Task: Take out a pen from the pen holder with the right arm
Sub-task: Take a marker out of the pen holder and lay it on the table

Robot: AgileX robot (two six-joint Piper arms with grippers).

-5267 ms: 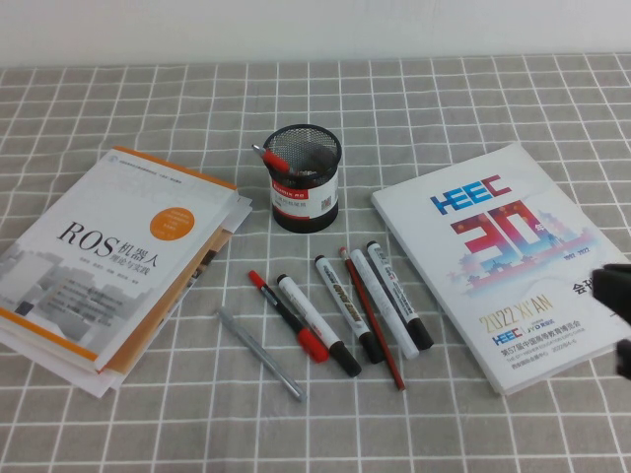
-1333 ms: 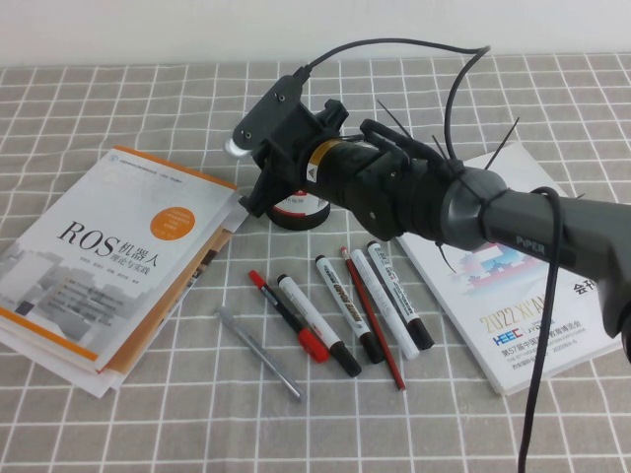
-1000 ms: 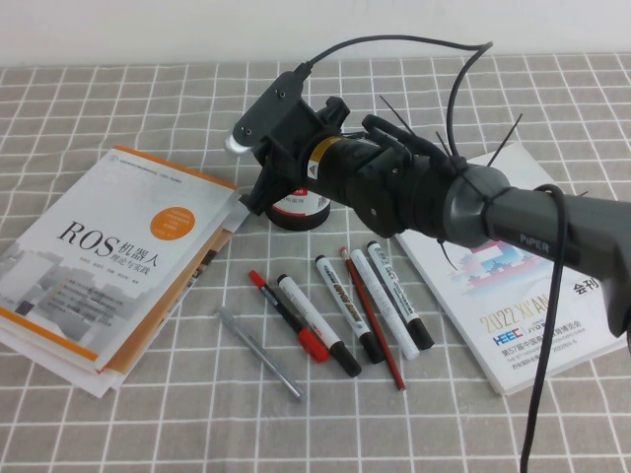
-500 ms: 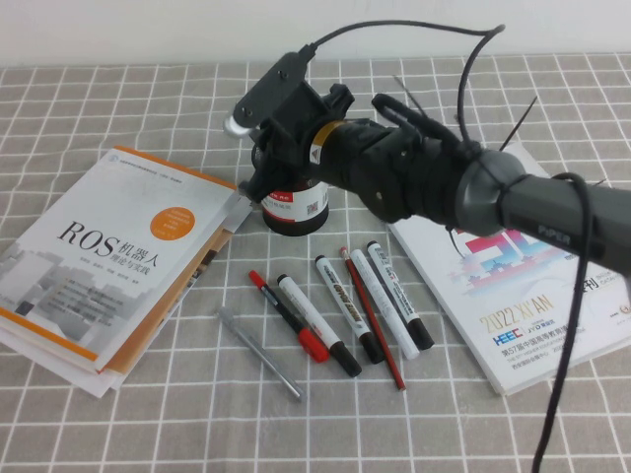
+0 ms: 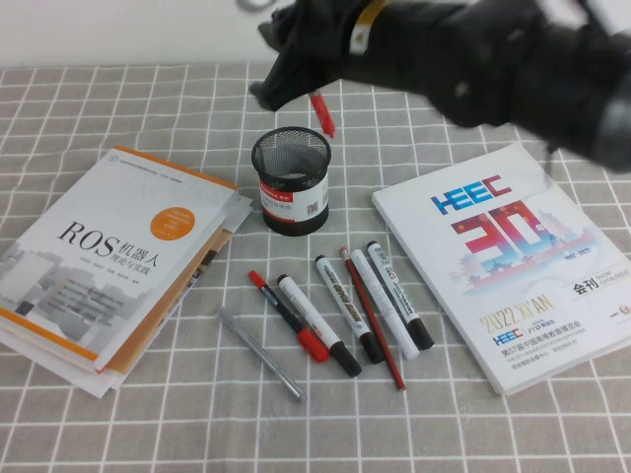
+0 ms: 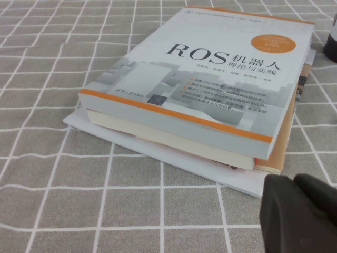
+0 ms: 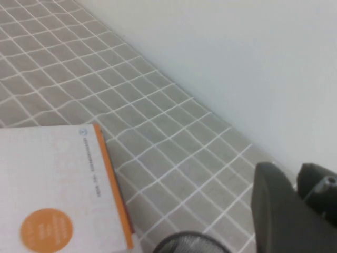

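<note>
Your right gripper point(image 5: 308, 87) is up in the air at the far side of the table, just above the black mesh pen holder point(image 5: 291, 189). The arm looks smeared there, but the right gripper seems to be clenched on the top of a red pen point(image 5: 323, 113). The red pen hangs down, a little tilted, with its low end clear of the holder's rim and just to the right of it. The pen holder stands upright on the grey checked cloth point(image 5: 118, 108), between the ROS book point(image 5: 118, 246) on the left and the HEEC book point(image 5: 513, 266) on the right. A row of loose pens point(image 5: 335, 310) lies on the cloth nearer to you. Your left gripper point(image 6: 301, 215) sits low by the ROS book, and you cannot tell if it is clenched or loose.
</note>
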